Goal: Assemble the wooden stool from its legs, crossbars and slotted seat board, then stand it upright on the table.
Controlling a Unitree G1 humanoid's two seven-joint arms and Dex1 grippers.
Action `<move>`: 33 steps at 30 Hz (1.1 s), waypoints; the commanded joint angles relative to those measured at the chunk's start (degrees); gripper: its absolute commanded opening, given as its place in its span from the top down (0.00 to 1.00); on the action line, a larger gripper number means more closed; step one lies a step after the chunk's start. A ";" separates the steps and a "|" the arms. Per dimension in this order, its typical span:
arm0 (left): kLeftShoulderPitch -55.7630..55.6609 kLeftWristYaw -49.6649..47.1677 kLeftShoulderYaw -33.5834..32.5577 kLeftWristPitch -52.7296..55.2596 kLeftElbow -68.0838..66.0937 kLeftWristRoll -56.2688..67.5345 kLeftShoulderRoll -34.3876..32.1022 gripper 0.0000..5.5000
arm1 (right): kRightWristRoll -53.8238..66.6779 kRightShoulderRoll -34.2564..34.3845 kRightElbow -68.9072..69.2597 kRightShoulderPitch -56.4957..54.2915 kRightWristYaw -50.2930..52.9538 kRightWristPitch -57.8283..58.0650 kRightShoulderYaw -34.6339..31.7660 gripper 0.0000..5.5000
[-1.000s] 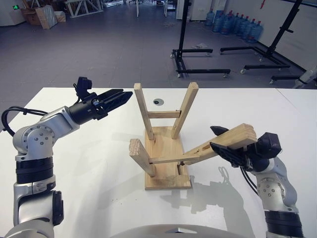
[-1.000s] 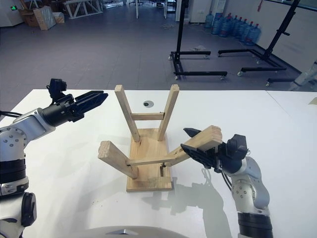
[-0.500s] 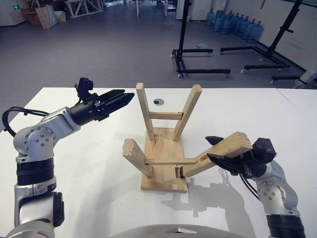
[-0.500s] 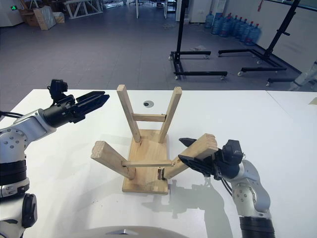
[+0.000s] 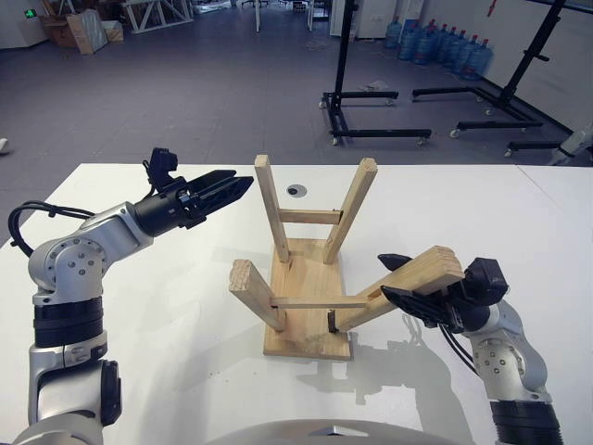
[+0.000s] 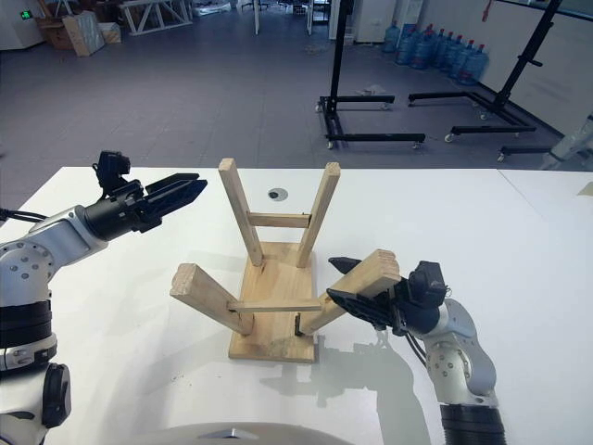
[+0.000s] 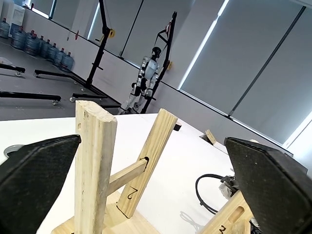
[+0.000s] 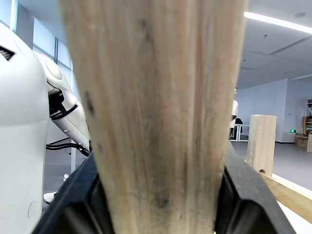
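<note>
**Head views.** The slotted seat board (image 5: pixel 306 267) lies flat mid-table, underside up. The far leg pair (image 5: pixel 271 211) stands in it, joined by the far crossbar (image 5: pixel 310 216). My right gripper (image 5: pixel 397 277) is clenched on the right front leg (image 5: pixel 369 306), which leans out towards the table's right edge. The near crossbar (image 5: pixel 320 301) reaches towards it from the left front leg (image 5: pixel 252 293), also tilted, at the board's near-left corner.

I judge the step in hand to be fitting the held leg to the near crossbar and board. I swing the held leg upright, line its end up with its near slot and its mortise with the crossbar, then press straight down — twisting could spring the near crossbar from its joint.

My left gripper (image 5: pixel 237 187) hovers released beside the far pair's top, not touching it. It could steady the board.

**Left wrist view.** The fingers (image 7: pixel 34 180) are spread wide with nothing between them. The far pair stands just ahead — the main obstacle if that arm comes in.

**Right wrist view.** Wood sits tight between the pads (image 8: pixel 73 204).

**Surroundings.** A round table port (image 5: pixel 296 190) lies near the far edge. Wheeled racks (image 5: pixel 375 134) stand on the floor beyond.
</note>
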State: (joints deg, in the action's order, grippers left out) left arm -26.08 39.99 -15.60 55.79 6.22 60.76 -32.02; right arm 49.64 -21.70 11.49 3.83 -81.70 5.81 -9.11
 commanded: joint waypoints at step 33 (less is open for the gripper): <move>-0.83 0.78 0.99 1.03 1.30 1.19 -0.15 0.02 | -6.44 -1.43 -3.40 0.64 -1.17 -7.16 4.94 0.63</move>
State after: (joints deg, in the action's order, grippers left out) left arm -26.09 40.59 -14.59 56.05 6.54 61.74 -32.02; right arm 45.97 -22.74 9.31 3.77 -83.69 -1.57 -5.02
